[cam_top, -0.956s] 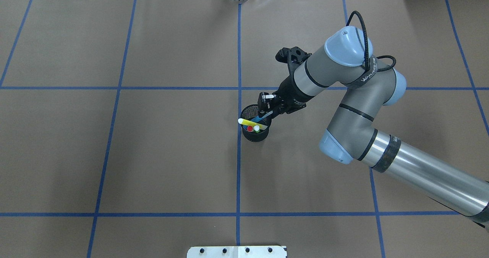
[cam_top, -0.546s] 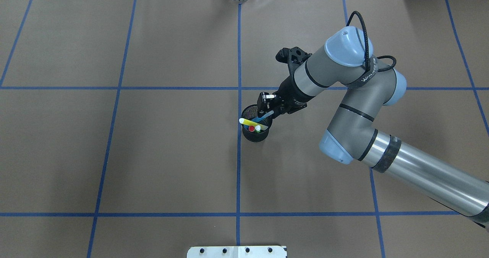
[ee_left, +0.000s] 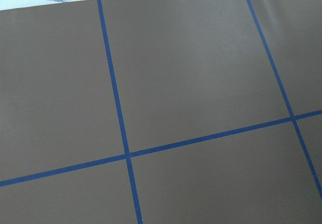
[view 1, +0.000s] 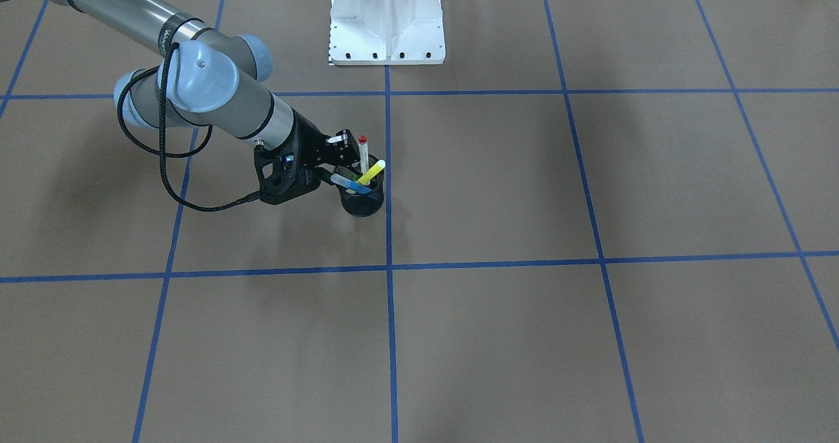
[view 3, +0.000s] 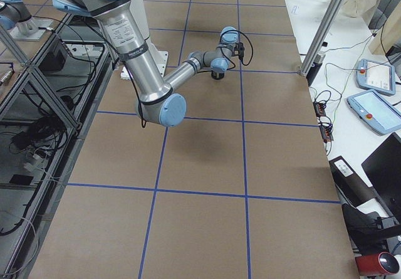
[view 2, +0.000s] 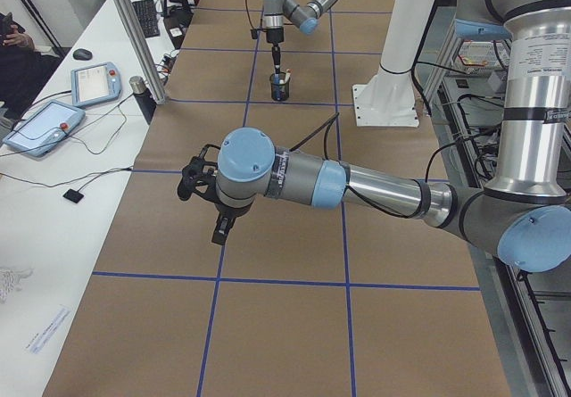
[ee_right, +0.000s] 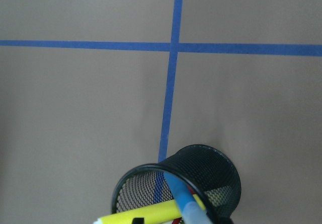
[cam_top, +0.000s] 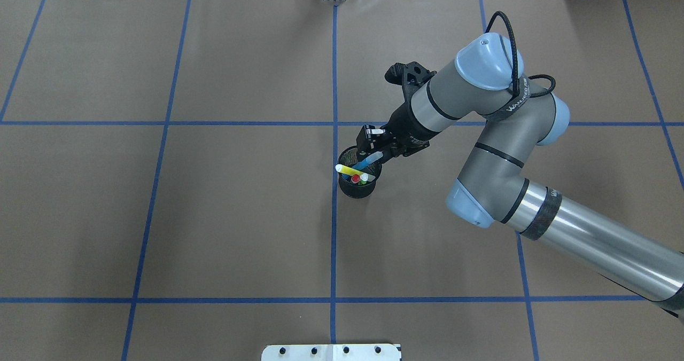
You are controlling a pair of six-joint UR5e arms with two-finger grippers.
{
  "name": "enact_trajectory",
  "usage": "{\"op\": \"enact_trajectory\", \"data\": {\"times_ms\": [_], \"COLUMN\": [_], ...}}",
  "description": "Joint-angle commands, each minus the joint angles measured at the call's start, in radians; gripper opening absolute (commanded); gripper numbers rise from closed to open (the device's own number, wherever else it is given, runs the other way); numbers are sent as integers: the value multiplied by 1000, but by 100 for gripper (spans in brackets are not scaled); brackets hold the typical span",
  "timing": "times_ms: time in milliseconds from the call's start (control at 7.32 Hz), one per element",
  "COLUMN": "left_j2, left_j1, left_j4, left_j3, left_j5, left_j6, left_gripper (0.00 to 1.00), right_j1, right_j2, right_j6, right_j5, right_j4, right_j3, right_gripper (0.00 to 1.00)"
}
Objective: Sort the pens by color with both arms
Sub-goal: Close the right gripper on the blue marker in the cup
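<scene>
A black mesh cup [cam_top: 357, 190] stands by the centre tape line and holds the pens. A yellow highlighter [cam_top: 346, 169] lies slanted across its rim. Beside it are a red-ended white pen [cam_top: 355, 178] and a lime green highlighter [cam_top: 364, 179]. My right gripper [cam_top: 373, 148] is at the cup's far right rim, part open at the clear-capped end of the blue pen [cam_top: 367, 162], which slants out of the cup [view 1: 361, 202]. In the right wrist view the blue pen [ee_right: 184, 200] runs off the bottom edge. My left gripper [view 2: 220, 229] hangs over bare table; whether it is open or shut, I cannot tell.
The white bolted pedestal [view 1: 387, 20] stands at the robot's side of the table. Blue tape lines [cam_top: 334, 83] divide the brown table cover into squares. Tablets [view 2: 43, 125] lie on a white side bench, with a person [view 2: 18, 53] seated beyond it.
My right gripper has opened somewhat wider at the cup, and the blue pen still slants out of it. The other pens shifted a little.
</scene>
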Motion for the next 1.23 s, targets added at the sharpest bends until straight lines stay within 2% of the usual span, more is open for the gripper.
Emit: {"op": "enact_trajectory", "data": {"times_ms": [0, 273, 820, 1093], "left_j2": [2, 2, 2, 4], "left_j1": [0, 0, 1, 1], "left_j4": [0, 0, 0, 0], "left_j3": [-3, -3, -1, 0], "left_j5": [0, -2, -2, 0], "left_j6": [-1, 0, 0, 0], "left_gripper": [100, 100, 100, 100], "right_j1": [4, 4, 1, 1], "right_j2": [1, 1, 1, 1], "right_j6": [1, 1, -6, -6], "right_j5": [0, 0, -3, -3], "right_j4": [-2, -7, -10, -7], "right_j3": [5, 3, -6, -7], "right_gripper": [57, 48, 44, 37]}}
